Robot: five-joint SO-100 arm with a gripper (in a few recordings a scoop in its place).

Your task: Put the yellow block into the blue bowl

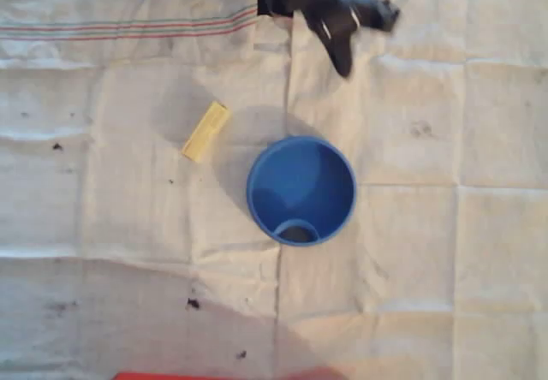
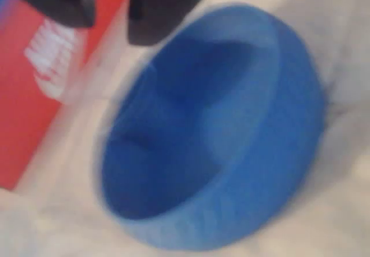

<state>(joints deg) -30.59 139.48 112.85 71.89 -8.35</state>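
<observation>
Surface: a pale, creased cloth [image 1: 445,252] covers the whole table in the overhead view, with fold lines running across and down it and a few small dark specks.

Stripes: thin red and green woven lines [image 1: 128,29] cross the cloth near the top left edge.

Yellow block: the yellow block [image 1: 205,131] lies flat on the cloth, tilted on a diagonal, up and to the left of the bowl — near it but not touching, with bare cloth all round it.

Blue bowl: the blue bowl [image 1: 300,190] stands upright a little right of centre in the overhead view, mouth open, a small round ring-like shape inside at the lower rim. In the wrist view the bowl [image 2: 272,153] is blurred, its rim tilted across the frame.

Arm: the dark arm enters from the top edge of the overhead view, above the bowl and well apart from the block.

Gripper: the gripper [image 1: 342,59] points down toward the bowl, its tip short of the rim. In the wrist view the gripper [image 2: 110,19] shows two dark fingers at the top left with a narrow gap between them — nothing is held.

Red object: a red flat thing [image 2: 29,106] with white marks sits left of the bowl in the wrist view; a red strip [image 1: 197,376] touches the bottom edge of the overhead view.

Open room: wide bare cloth lies left, right and below the bowl.
</observation>
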